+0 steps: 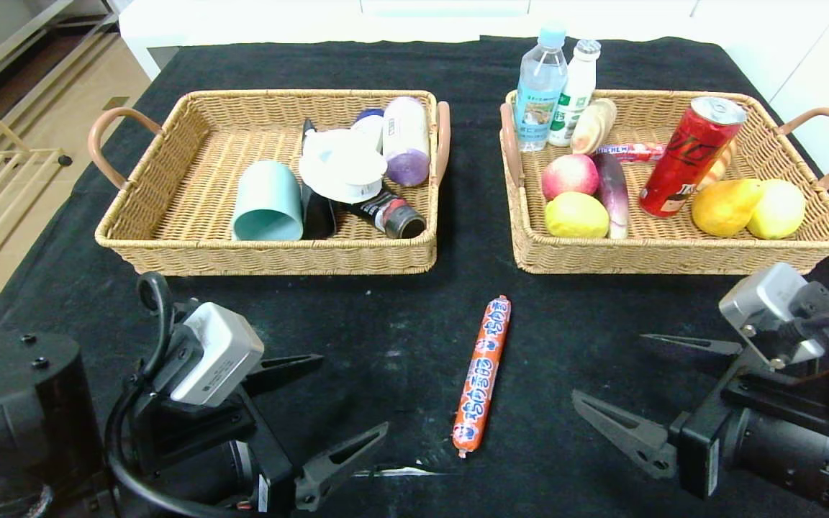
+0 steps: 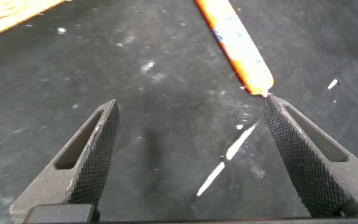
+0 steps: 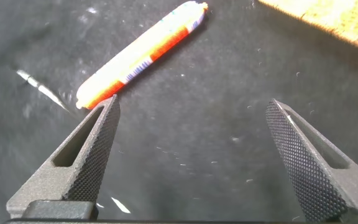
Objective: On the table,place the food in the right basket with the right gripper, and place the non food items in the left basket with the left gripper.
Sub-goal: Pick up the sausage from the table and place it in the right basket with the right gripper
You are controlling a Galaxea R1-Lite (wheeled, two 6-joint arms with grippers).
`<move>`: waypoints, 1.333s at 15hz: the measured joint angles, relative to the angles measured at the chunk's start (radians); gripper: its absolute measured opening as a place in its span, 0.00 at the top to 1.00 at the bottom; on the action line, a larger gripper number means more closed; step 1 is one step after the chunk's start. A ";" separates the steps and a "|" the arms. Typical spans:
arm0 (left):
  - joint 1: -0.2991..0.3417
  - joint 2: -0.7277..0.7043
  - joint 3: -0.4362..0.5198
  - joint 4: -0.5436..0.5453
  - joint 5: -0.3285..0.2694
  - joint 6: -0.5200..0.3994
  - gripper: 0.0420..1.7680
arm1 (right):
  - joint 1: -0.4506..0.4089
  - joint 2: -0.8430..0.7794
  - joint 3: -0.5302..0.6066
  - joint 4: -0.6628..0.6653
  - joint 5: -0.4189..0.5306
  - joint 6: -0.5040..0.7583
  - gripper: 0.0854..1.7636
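An orange wrapped sausage (image 1: 483, 374) lies alone on the black cloth between the two arms; it also shows in the left wrist view (image 2: 235, 46) and the right wrist view (image 3: 138, 53). My left gripper (image 1: 353, 392) is open and empty, low at the front left, its jaws spread over bare cloth (image 2: 188, 109). My right gripper (image 1: 612, 367) is open and empty at the front right, to the right of the sausage (image 3: 191, 109). The left basket (image 1: 170, 180) holds a teal cup, a white lid and bottles. The right basket (image 1: 673, 248) holds fruit, a red can and bottles.
A short white strip (image 1: 393, 472) lies on the cloth near the front edge, by the sausage's near end. The two wicker baskets stand side by side at mid-table with a gap between them. The table's left edge drops to a wooden floor.
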 joint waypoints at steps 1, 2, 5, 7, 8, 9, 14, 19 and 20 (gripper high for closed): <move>0.011 -0.010 0.001 0.000 -0.006 0.002 0.05 | 0.067 0.013 -0.038 0.049 -0.108 0.037 0.03; 0.029 -0.023 0.000 0.000 -0.020 0.005 0.04 | 0.133 0.028 -0.097 0.120 -0.226 0.081 0.03; 0.077 -0.056 -0.009 0.001 -0.069 0.008 0.04 | 0.232 0.116 -0.279 0.328 -0.429 0.226 0.03; 0.098 -0.067 -0.012 0.000 -0.071 0.021 0.04 | 0.261 0.204 -0.363 0.379 -0.544 0.324 0.03; 0.109 -0.071 -0.014 -0.001 -0.072 0.025 0.04 | 0.285 0.248 -0.398 0.389 -0.606 0.356 0.03; 0.119 -0.074 -0.018 0.000 -0.073 0.025 0.04 | 0.303 0.286 -0.426 0.394 -0.649 0.370 0.03; 0.172 -0.107 -0.037 0.005 -0.109 0.019 0.04 | 0.321 0.428 -0.516 0.393 -0.731 0.466 0.03; 0.182 -0.131 -0.043 0.007 -0.109 0.019 0.03 | 0.306 0.494 -0.532 0.384 -0.731 0.533 0.03; 0.184 -0.135 -0.044 0.007 -0.109 0.019 0.03 | 0.305 0.504 -0.534 0.378 -0.737 0.543 0.03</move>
